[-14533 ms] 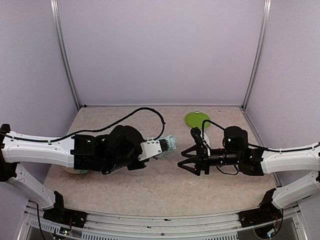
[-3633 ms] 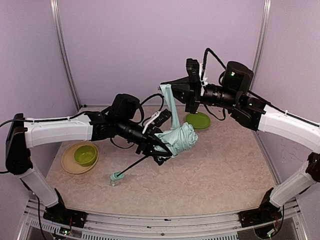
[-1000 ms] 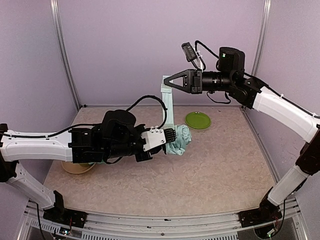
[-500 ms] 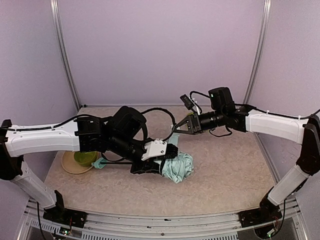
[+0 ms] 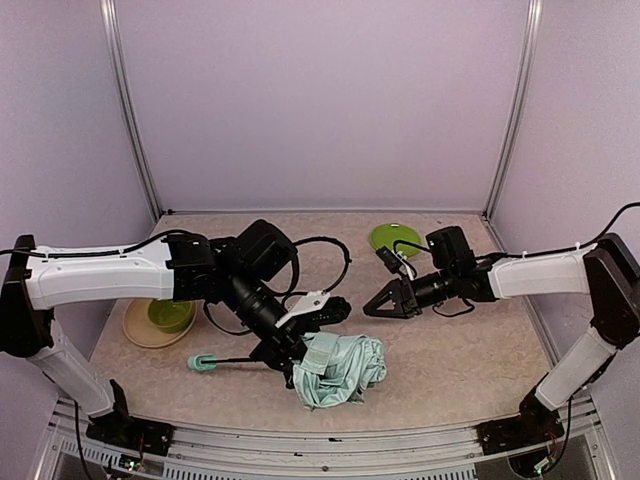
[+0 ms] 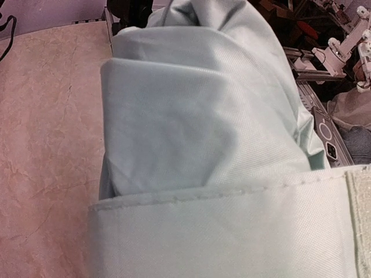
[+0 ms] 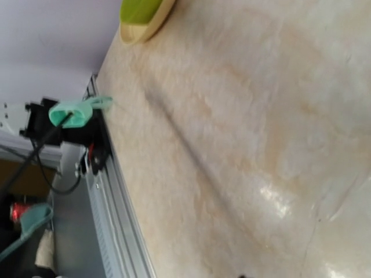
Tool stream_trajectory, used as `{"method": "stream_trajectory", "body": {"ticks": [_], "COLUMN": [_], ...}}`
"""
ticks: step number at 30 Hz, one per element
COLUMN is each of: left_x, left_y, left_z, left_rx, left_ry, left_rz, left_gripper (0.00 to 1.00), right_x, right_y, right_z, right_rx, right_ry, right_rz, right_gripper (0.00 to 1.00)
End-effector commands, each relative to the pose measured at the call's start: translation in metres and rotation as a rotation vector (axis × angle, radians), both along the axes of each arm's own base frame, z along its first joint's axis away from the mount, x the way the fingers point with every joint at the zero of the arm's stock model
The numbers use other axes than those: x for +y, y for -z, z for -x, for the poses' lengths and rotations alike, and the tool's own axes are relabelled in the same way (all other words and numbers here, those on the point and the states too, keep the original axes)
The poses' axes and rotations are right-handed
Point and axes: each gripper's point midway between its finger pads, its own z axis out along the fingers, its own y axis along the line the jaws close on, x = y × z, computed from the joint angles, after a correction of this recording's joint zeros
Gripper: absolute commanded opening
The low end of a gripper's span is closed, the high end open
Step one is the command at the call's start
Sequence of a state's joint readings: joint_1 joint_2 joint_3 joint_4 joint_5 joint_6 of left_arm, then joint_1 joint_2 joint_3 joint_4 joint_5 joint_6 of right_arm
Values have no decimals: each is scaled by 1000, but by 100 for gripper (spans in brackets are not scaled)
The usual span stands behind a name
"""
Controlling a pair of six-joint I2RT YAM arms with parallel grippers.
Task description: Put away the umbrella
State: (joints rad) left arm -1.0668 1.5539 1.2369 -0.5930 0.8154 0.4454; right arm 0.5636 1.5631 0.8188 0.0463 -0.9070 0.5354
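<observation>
Top view: my left jaws are clamping the umbrella [image 5: 340, 368] at the near middle of the worktop [image 5: 460, 350], its handle [image 5: 200, 362] sticking out leftward. My right jaws are hovering just beyond, touching nothing, and I cannot tell their gap. A green plate [image 5: 395, 238] is lying behind them. Left wrist: mint fabric [image 6: 203, 133] is filling most of the view. Right wrist: the handle [image 7: 72, 113] is showing across the worktop [image 7: 232, 145]

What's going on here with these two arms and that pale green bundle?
The left claw grips a folded umbrella at the near edge of the table. The mint fabric is bunched up, and the thin shaft sticks out to the left, ending in the small handle. The right claw hovers apart from it, holding nothing. A green plate and a green bowl sit off to the sides.
</observation>
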Motion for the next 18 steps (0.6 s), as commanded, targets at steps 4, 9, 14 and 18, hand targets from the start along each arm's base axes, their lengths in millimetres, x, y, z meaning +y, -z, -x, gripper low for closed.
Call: {"method": "stream_trajectory", "body": {"ticks": [4,9,14,18], "left_x": [3,5,4,4], "left_y": [-29,-36,-44,-45], "left_z": [4,5,1,0], "left_rx": [142,156,148,150], "left_ry": [45,61,60,63], "left_rz": [68,94,108,108], "left_gripper": [0,0,0,0], "right_x": [-12,-5,21,41], "right_y": [4,-30,-65,-77], "right_z": [-4,25,80,97], "right_rx": [-126,-478,-832,-929], "right_ry": [-55,-195,-292,-299], "right_rz": [66,-57,-277,-373], "right_gripper": [41,47,57,63]}}
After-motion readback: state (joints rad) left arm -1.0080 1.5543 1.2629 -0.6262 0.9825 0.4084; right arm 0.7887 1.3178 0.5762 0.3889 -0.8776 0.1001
